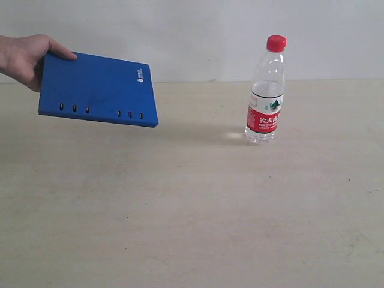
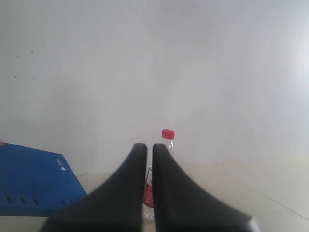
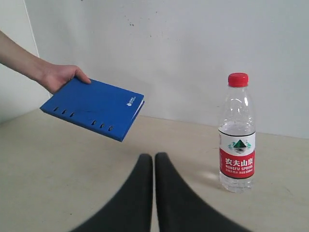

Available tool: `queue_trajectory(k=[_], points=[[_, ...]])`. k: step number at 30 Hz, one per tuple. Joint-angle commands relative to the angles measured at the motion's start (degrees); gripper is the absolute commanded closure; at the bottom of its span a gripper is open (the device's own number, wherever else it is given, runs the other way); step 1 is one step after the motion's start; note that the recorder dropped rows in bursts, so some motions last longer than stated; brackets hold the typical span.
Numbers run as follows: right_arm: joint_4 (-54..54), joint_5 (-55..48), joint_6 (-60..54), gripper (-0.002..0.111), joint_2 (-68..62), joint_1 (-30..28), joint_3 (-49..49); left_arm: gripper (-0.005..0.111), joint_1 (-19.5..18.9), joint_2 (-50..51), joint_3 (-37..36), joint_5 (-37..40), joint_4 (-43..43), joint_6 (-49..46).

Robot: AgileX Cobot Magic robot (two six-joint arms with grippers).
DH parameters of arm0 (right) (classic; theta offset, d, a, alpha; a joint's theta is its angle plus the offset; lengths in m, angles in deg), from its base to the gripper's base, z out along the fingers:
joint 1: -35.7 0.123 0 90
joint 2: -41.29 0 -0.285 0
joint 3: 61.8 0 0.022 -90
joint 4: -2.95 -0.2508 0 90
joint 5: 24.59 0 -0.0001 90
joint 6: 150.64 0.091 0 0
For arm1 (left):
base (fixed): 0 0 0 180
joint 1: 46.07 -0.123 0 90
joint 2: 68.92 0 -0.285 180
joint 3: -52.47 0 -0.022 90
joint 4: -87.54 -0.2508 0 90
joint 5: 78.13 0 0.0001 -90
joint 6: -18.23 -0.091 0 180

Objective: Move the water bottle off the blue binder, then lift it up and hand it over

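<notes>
The water bottle point(image 1: 266, 90) stands upright on the table at the right, red cap up; it also shows in the right wrist view point(image 3: 237, 133) and, partly hidden behind the fingers, in the left wrist view point(image 2: 167, 135). A person's hand point(image 1: 23, 57) holds the blue binder point(image 1: 96, 89) in the air at the left, tilted, clear of the table; the binder point(image 3: 94, 108) and binder point(image 2: 31, 180) show in both wrist views. My left gripper point(image 2: 149, 146) is shut and empty. My right gripper point(image 3: 154, 156) is shut and empty, well short of the bottle. Neither gripper appears in the exterior view.
The beige table point(image 1: 192, 216) runs back to a white wall point(image 1: 192, 30). The person's forearm point(image 3: 19, 60) reaches in from the binder's side.
</notes>
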Motion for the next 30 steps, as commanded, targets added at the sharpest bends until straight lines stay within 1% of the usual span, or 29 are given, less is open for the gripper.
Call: queue_trajectory(k=[1, 16, 22, 25, 26, 28, 30], points=[[-0.5, 1.2, 0.1, 0.109, 0.2, -0.1, -0.3, 0.102, -0.1, -0.2, -0.2, -0.5, -0.3, 0.6], [-0.5, 1.3, 0.1, 0.109, 0.2, -0.1, -0.3, 0.102, -0.1, -0.2, -0.2, -0.7, -0.3, 0.6], [-0.5, 1.8, -0.1, 0.109, 0.2, -0.1, -0.3, 0.102, -0.1, -0.2, -0.2, -0.7, -0.3, -4.0], [-0.5, 1.4, 0.1, 0.109, 0.2, -0.1, -0.3, 0.102, -0.1, -0.4, -1.2, 0.9, 0.4, -5.3], [-0.5, 1.4, 0.1, 0.109, 0.2, -0.1, -0.3, 0.102, -0.1, -0.4, -1.7, 1.7, 2.5, -6.9], [-0.5, 1.3, 0.1, 0.109, 0.2, -0.1, -0.3, 0.102, -0.1, -0.4, -3.4, 2.6, 11.1, -12.9], [-0.5, 1.3, 0.1, 0.109, 0.2, -0.1, -0.3, 0.102, -0.1, -0.6, -5.9, 2.4, 24.1, -22.7]])
